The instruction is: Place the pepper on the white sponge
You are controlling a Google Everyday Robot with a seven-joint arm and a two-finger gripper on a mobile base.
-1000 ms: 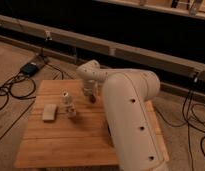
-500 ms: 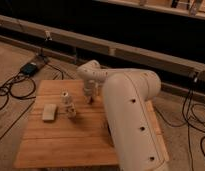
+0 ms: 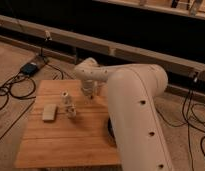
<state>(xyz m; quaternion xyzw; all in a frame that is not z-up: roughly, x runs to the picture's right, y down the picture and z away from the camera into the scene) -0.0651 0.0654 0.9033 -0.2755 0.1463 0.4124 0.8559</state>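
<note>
My gripper (image 3: pixel 89 93) hangs at the end of the white arm (image 3: pixel 131 100), low over the back middle of the wooden table (image 3: pixel 61 145). A small dark red-brown shape at its tip looks like the pepper (image 3: pixel 91 96); I cannot tell whether it is held or lying on the wood. The white sponge (image 3: pixel 49 113) lies flat at the table's left, well to the left of and nearer than the gripper.
A small pale bottle (image 3: pixel 66 96) and a small white cup (image 3: pixel 71 111) stand between the sponge and the gripper. A dark bowl's edge (image 3: pixel 110 128) shows behind the arm at the right. Cables (image 3: pixel 11 92) and a blue device (image 3: pixel 31 67) lie on the floor to the left.
</note>
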